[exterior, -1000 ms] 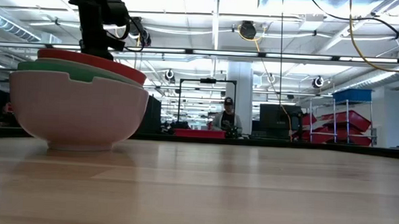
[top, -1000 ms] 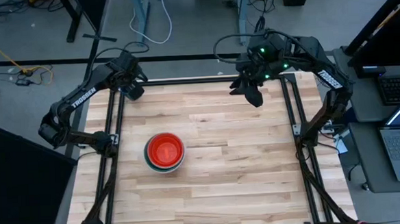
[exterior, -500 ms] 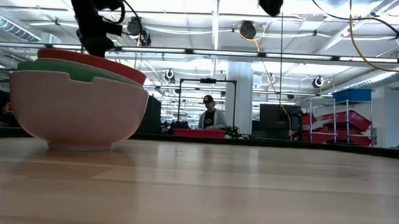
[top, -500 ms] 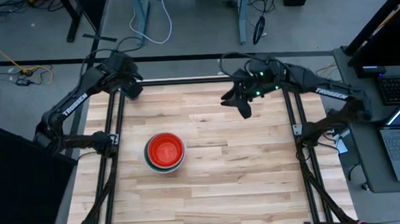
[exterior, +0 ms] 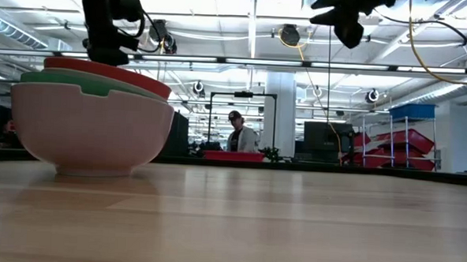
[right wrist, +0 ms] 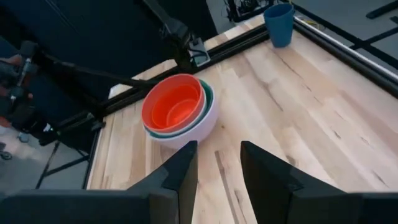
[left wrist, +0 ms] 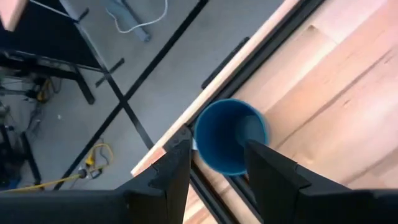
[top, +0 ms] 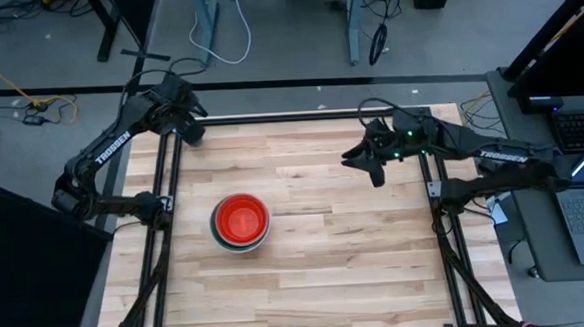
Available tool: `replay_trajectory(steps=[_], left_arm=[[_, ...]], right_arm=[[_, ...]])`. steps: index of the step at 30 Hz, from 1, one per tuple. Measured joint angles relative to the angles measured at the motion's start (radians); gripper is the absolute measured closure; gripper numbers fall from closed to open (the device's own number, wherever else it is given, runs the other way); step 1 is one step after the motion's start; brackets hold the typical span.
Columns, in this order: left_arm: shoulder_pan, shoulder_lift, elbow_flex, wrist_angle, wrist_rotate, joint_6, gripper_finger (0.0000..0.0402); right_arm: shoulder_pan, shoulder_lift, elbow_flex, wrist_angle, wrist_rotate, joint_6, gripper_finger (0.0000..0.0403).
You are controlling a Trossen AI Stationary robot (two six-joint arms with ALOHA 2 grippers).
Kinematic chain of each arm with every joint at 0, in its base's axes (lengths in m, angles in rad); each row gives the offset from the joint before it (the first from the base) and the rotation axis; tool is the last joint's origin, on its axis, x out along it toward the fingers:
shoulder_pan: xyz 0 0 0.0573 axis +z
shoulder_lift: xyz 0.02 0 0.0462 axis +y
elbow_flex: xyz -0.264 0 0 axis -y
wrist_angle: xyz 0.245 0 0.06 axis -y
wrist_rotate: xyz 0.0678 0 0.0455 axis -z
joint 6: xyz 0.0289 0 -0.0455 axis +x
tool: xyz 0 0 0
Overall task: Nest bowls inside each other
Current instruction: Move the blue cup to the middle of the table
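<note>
The bowls sit nested in one stack (top: pixel 240 223) left of the table's middle. The outer bowl is pale pink, with a green one (right wrist: pixel 206 98) in it and a red-orange one (right wrist: pixel 174 104) on top. The pale pink bowl rests on its base. My left gripper (left wrist: pixel 216 149) hangs open high over the far left corner (top: pixel 190 127), above a small blue cup (left wrist: pixel 230 135), and touches nothing. My right gripper (right wrist: pixel 217 149) is open in the air over the table's far right part (top: pixel 370 167), pointing toward the stack with nothing between its fingers.
The blue cup (right wrist: pixel 278 23) stands upright at the far left corner beside the black frame rail (right wrist: pixel 348 46). Bare wooden table (top: pixel 357 260) spreads between the stack and the right arm. A person (exterior: pixel 237 135) stands in the room behind.
My right gripper has come down from high above the table and shifted a little toward the near edge, its arm stretching out lower. The stack of bowls has not moved. The person in the room behind has walked to the left.
</note>
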Motion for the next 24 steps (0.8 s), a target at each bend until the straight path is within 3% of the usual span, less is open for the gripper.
replay_trajectory(steps=[5, 9, 24], left_arm=[[0.0, 0.017, 0.001, 0.036, 0.017, -0.022, 0.0263], [0.003, 0.019, 0.002, 0.049, -0.004, -0.161, 0.0263], [0.008, 0.192, 0.035, 0.002, -0.061, -0.393, 0.0263]], right_arm=[[0.0, -0.057, -0.106, 0.047, 0.003, 0.023, 0.0296], [0.0, -0.082, -0.146, 0.059, 0.003, 0.056, 0.0296], [-0.003, -0.086, -0.154, 0.104, 0.002, 0.064, 0.0296]])
